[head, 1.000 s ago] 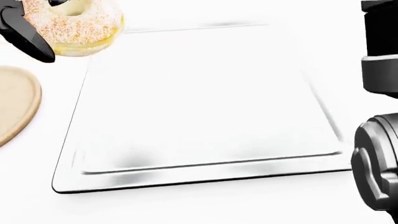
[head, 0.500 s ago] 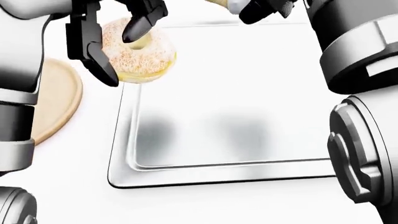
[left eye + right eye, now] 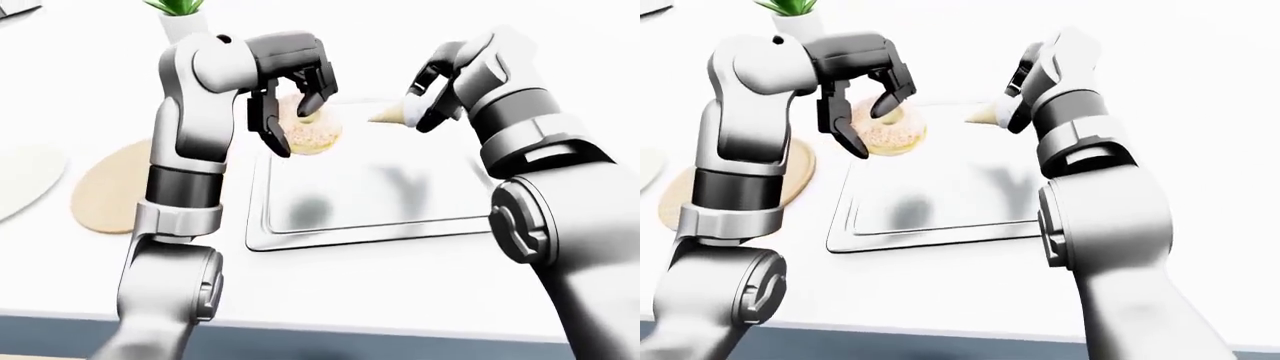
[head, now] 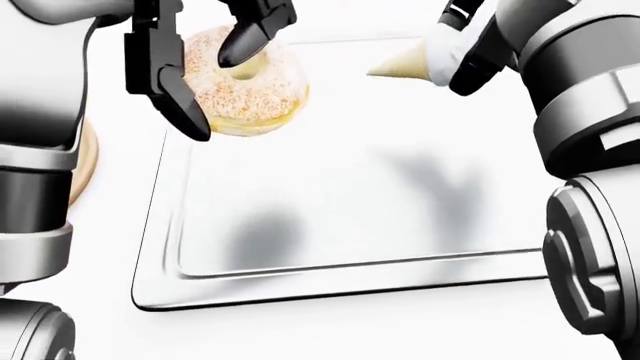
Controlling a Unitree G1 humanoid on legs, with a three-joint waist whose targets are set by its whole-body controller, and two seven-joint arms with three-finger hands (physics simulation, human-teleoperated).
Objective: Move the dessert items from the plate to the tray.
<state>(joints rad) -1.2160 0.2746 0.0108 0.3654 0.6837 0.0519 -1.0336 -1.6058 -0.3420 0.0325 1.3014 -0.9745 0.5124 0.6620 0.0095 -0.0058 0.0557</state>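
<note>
The white desk (image 3: 380, 285) carries all the work items and ends near the bottom edge of the eye views. On it lies the metal tray (image 4: 330, 289), a shallow rectangular pan with a raised rim; its floor is bare, and two soft shadows on it indicate that both loads are suspended above the surface rather than resting on it. To the left of the tray in the left-eye view lies the round tan plate (image 3: 105, 187), flat on the desk and apart from the tray; what shows of it is empty, which is consistent with both dessert items having been lifted off. The left hand (image 4: 205, 56) is clenched on the sugared doughnut (image 4: 245, 86): one dark finger enters the centre hole from above while another runs down the outer left side, a pinch through the ring that keeps the item from rolling out. The doughnut hangs over the tray's upper-left corner, partly overlapping the rim in the head view, so it is judged not yet fully inside the rim for a release. The right hand (image 4: 470, 52) grasps a pale cream cone-shaped pastry (image 4: 400, 66) by its wide end, the pointed end directed left, above the tray's upper edge. A potted plant (image 3: 178, 15) stands near the top of the left-eye view, well clear of the work. The judged step is positioning both items over the tray before lowering.
</note>
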